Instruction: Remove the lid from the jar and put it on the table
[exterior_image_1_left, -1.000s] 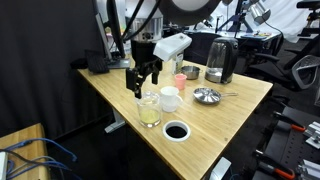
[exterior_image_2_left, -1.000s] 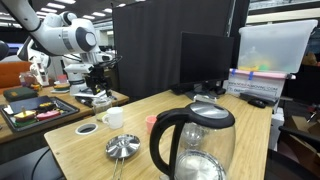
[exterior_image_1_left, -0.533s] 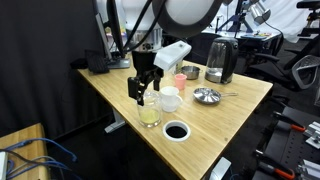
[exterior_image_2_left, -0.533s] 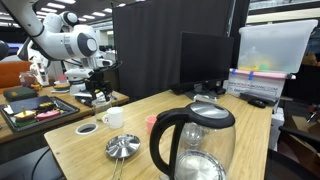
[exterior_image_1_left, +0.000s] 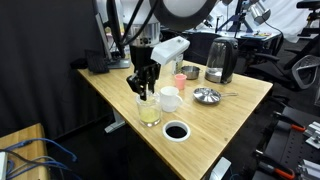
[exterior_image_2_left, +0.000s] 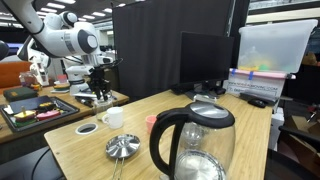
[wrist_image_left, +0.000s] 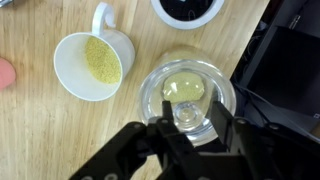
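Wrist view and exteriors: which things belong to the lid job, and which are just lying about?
In the job: lid, jar, table, gripper over the lid.
Lying about: white cup, pink cup, metal dish, kettle.

Your arm comes in from the far side and bends over, so the pincer hangs straight down, low, at the left of the scene. From the wrist camera, the pincer has its two fingers parted, with a gap showing between them.
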